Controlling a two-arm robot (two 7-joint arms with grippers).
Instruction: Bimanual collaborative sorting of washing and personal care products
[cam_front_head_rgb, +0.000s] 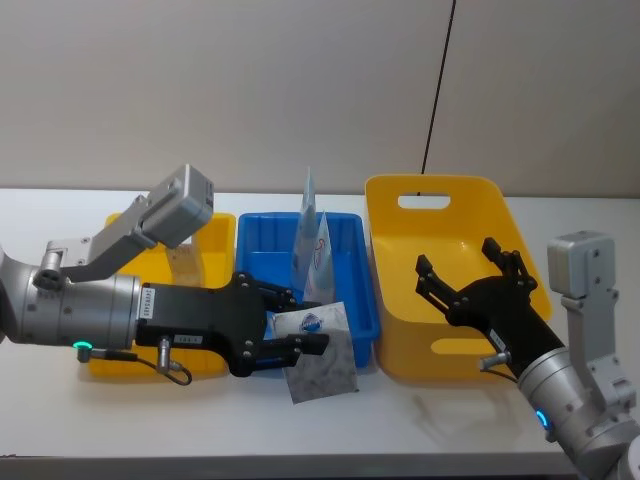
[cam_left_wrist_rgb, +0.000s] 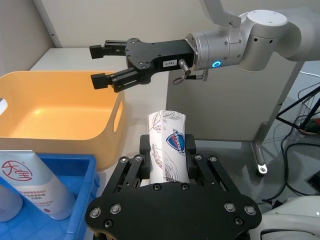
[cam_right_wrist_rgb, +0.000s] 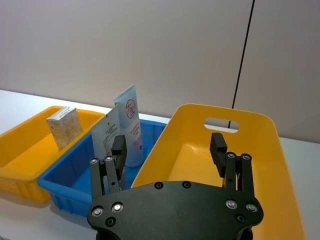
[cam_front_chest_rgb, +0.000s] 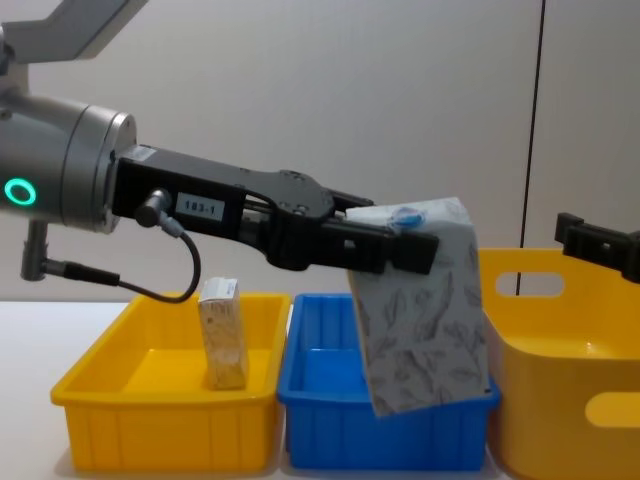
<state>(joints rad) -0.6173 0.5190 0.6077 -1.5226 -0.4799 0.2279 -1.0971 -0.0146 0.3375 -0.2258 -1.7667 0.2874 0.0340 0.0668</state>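
I am gripping the patterned carton (cam_front_head_rgb: 322, 365) in my left pincer (cam_front_head_rgb: 312, 322), tilted in the air over the front rim of the blue bin (cam_front_head_rgb: 345, 222). Likely light, crushable card, so I am pressing gently on its flat faces. My right pincer (cam_front_head_rgb: 465, 268) is hovering open above the yellow bin (cam_front_head_rgb: 385, 195).
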